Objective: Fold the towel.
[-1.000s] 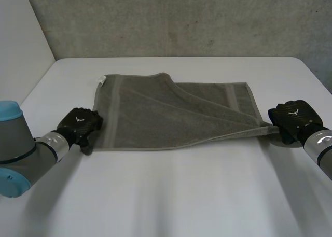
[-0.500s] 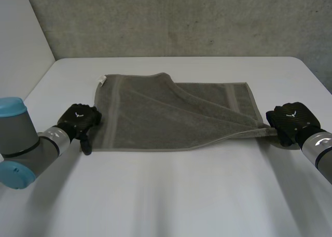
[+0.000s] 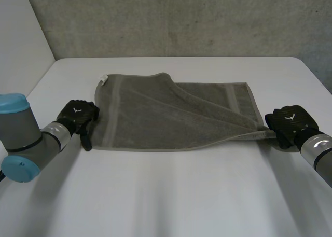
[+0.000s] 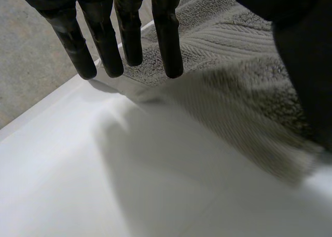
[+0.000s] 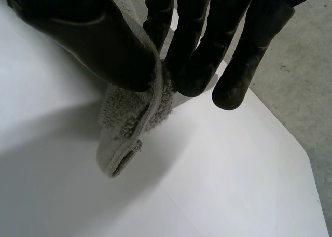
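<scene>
White table (image 3: 171, 195), backed by a rough grey wall (image 3: 181, 19), carried the towel (image 3: 176, 115), which lay spread across the middle with its long edges running side to side, a small white label (image 3: 102, 80) at its far left corner and a diagonal crease (image 3: 218, 110) running from the middle of the far edge down to the near right corner (image 5: 135, 117). That corner was raised a little off the surface, pinched between the thumb and fingertips of the right hand (image 3: 288, 124), so the grasp there looked firm. At the opposite end the left hand (image 3: 78, 116) stood at the near left corner (image 4: 150, 73), its fingers (image 4: 168, 35) straight and released, their tips just over the hem, with nothing clasped. The step in hand seemed to be securing both near corners before carrying the near edge over to the far one. To do it well, the left hand would need to close on its corner as deep as the right had, taking the hem rather than loose pile, so neither side slipped. Both hands should then rise together and level, with the near edge drawn lightly taut between them, since slack would let the middle sag and drag. The diagonal layer on the right could shift during the lift, so a slow, even carry and a check on the far corners before letting go seemed wise.
</scene>
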Robot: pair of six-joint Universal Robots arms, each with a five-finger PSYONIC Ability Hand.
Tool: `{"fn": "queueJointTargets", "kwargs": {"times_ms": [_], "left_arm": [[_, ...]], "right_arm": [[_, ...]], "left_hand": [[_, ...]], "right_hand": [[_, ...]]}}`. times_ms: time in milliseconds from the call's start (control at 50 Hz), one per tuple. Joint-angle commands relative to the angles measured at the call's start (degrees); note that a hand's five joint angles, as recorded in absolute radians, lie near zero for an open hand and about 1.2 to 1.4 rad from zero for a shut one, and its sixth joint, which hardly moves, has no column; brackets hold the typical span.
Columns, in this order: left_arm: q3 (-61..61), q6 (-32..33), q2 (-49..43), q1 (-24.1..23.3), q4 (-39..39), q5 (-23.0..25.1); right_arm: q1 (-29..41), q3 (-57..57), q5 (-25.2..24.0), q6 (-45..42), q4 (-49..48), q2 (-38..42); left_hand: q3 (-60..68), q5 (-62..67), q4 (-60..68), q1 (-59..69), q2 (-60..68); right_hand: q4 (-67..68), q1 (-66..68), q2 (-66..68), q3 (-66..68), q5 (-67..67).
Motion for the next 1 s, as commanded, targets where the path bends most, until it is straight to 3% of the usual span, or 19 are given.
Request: {"fn": "queueJointTargets", "kwargs": {"times_ms": [20,320,360,380,400,420,460,500,660,860,1000], "left_arm": [[0.1,-1.9,0.3,-0.1,0.1,0.0],[0.1,-2.4,0.3,-0.2,0.1,0.3],[0.1,-2.5,0.3,-0.4,0.0,0.5],[0.1,-2.5,0.3,-0.4,0.0,0.5],[0.0,-2.5,0.5,-0.4,-0.1,0.6],[0.0,-2.5,0.5,-0.4,-0.1,0.6],[-0.4,-3.1,1.2,-0.8,-0.2,0.8],[-0.7,-3.8,2.0,-0.9,-0.2,0.8],[-2.8,-8.3,6.2,-1.0,0.2,0.9],[-5.2,-8.7,10.5,-0.3,0.1,0.9],[-9.2,-8.8,17.6,1.3,-0.8,2.4]], "right_arm": [[0.0,0.0,0.0,0.0,0.0,0.1],[0.0,0.2,0.0,-0.1,-0.1,0.5],[0.0,0.2,0.0,-0.1,-0.1,0.5],[0.0,0.1,0.0,-0.1,-0.1,0.6],[0.0,0.1,0.0,-0.2,-0.1,0.7],[0.0,0.1,0.0,-0.2,-0.1,0.7],[0.0,0.2,0.0,-0.3,-0.1,0.7],[0.0,0.2,0.1,-0.3,0.0,0.7],[0.0,0.2,0.2,-0.3,0.0,0.6],[0.0,0.0,0.2,0.1,0.8,-0.9],[-0.1,-0.4,0.0,0.1,4.0,-10.3]], "left_hand": [[-3.2,0.3,-2.4,-2.1,-2.3],[-0.6,3.0,0.3,0.6,0.3],[15.3,18.9,16.2,16.5,16.2],[15.4,19.0,16.3,16.6,16.3],[27.2,30.8,28.1,28.4,28.2],[27.4,30.9,28.2,28.5,28.3],[47.1,50.7,48.0,48.3,48.0],[54.2,57.7,55.1,55.3,55.1],[55.3,58.8,56.1,56.4,56.2],[55.3,58.8,56.1,56.4,56.2],[55.3,58.8,56.1,56.4,56.2]], "right_hand": [[2.8,3.5,3.2,2.8,2.7],[2.8,3.5,3.2,2.8,2.7],[2.8,3.5,3.2,2.8,2.7],[2.8,3.5,3.2,2.8,2.7],[2.8,3.5,3.2,2.8,2.7],[2.8,3.5,3.2,2.8,2.7],[2.8,3.5,3.2,2.8,2.7],[2.8,3.5,3.2,2.8,2.7],[2.8,3.5,3.2,2.8,2.7],[2.8,3.5,3.2,2.8,2.7],[2.8,3.5,3.2,2.8,2.7]]}}
